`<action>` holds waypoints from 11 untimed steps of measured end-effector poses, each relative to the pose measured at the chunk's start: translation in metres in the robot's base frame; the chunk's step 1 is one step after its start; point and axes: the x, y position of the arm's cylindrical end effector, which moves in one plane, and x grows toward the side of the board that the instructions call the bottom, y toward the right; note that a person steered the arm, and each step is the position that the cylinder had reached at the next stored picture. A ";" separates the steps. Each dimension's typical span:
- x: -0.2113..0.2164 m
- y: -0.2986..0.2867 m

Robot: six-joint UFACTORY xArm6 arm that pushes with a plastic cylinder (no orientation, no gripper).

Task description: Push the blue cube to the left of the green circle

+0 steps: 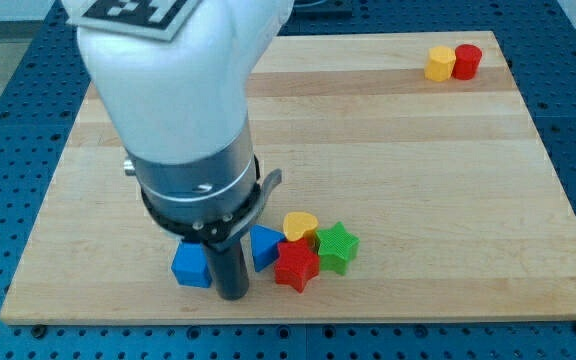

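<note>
Blue cube (192, 266), my tip (231, 295) seemingly touching

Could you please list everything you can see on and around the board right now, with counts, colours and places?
blue cube: 1, blue, view's bottom, just left of the rod
blue block: 1, blue, wedge-like, just right of the rod
red star: 1, red, bottom centre cluster
yellow heart: 1, yellow, above the red star
green star: 1, green, right end of the cluster
yellow block: 1, yellow, view's top right
red cylinder: 1, red, touching the yellow block
wooden board: 1, light wood
my tip: 1, dark, between the blue cube and the blue block
</note>
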 end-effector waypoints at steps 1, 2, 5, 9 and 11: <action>0.008 -0.033; 0.008 -0.049; -0.105 -0.036; -0.175 -0.062; -0.092 -0.060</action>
